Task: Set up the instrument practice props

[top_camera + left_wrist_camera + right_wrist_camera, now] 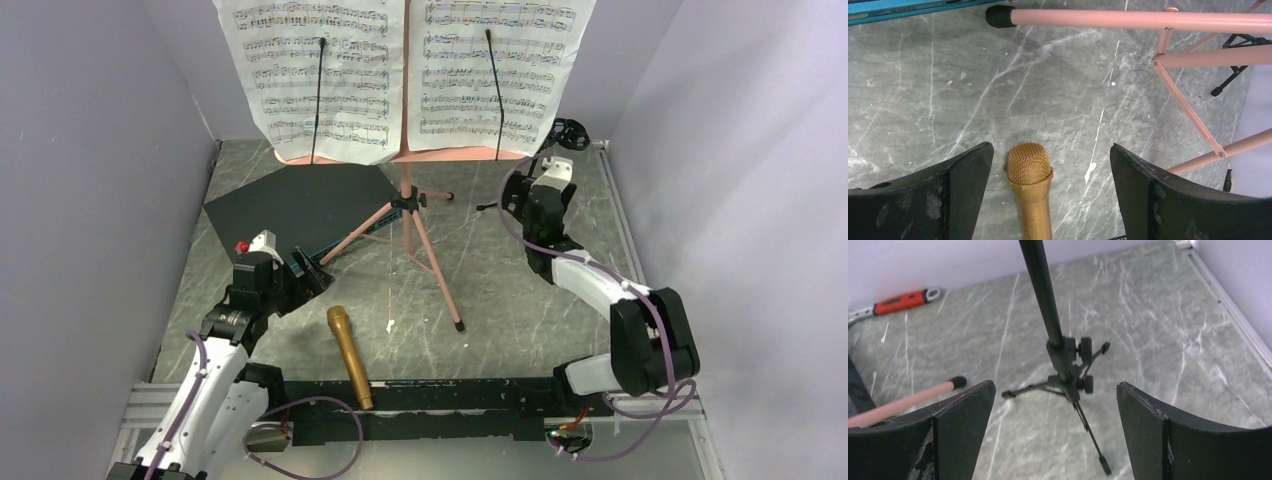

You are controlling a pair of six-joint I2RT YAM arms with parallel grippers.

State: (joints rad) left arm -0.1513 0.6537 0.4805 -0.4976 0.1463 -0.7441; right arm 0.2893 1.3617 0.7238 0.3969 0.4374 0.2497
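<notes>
The pink music stand (pixel 405 215) stands upright at the back on its tripod legs. It holds two white sheet-music pages, left (pixel 320 70) and right (pixel 495 70). The gold microphone (pixel 349 357) lies flat on the table near the front. My left gripper (pixel 305 268) is open and empty just behind the microphone's mesh head (pixel 1029 164), which lies lower than the fingers (pixel 963 185). My right gripper (pixel 550 170) is open and empty. It faces the small black tripod mic stand (pixel 1065 365), which stands upright a little ahead of the fingers (pixel 1148 425). One leg of that stand (pixel 487 207) shows in the top view.
A dark flat panel (pixel 300 200) with a teal edge (pixel 898 10) lies at the back left under the music stand. Pink tripod legs (pixel 1148 20) cross ahead of the left gripper. A red-handled tool (pixel 898 302) lies by the back wall. Walls close three sides.
</notes>
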